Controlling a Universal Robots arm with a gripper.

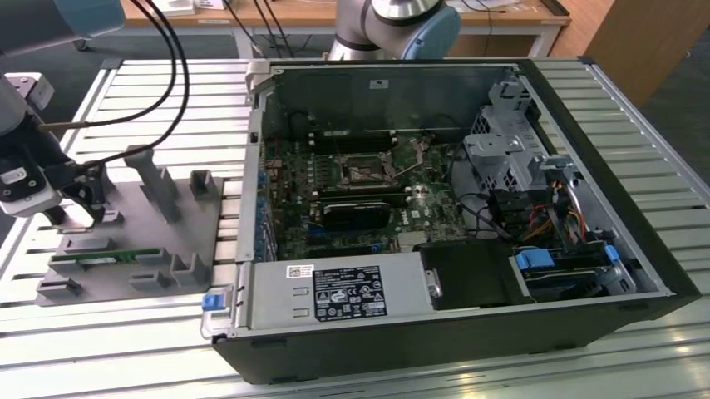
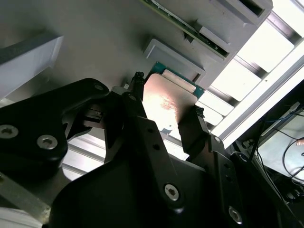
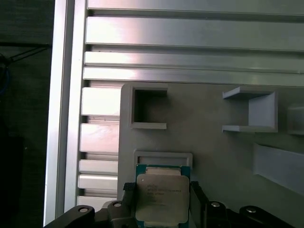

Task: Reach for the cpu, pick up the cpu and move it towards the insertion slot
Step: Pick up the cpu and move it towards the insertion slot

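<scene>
The cpu (image 3: 160,200), a small square chip with a pale, shiny metal top and a thin green rim, sat between the two black fingers (image 2: 192,128) of the claw (image 3: 161,189). The claw was closed to a narrow width. In both wrist views one finger pressed on each of two opposite edges of the chip, so it appeared to have hold of it.

The chip was over a shallow framed pocket in a grey plastic block (image 1: 166,224) with raised posts. The block lay on the slatted metal counter (image 1: 166,91) at the exterior view's left. A thin green memory stick (image 1: 106,258) rested on the block's near part, toward the lower left of that frame.

The insertion slot (image 1: 365,172), a square socket with a dark centre and a metal frame, lay inside the open computer case (image 1: 621,166) near the middle of the exterior view, well apart from the claw.

Judged from this, the reach was done and the grasp made or nearly made. The carry toward the socket was not yet under way.

It could not be told whether the chip had lifted clear of its pocket. Its underside was hidden, and the fingertips were partly cut off by the claw's own dark body.
</scene>
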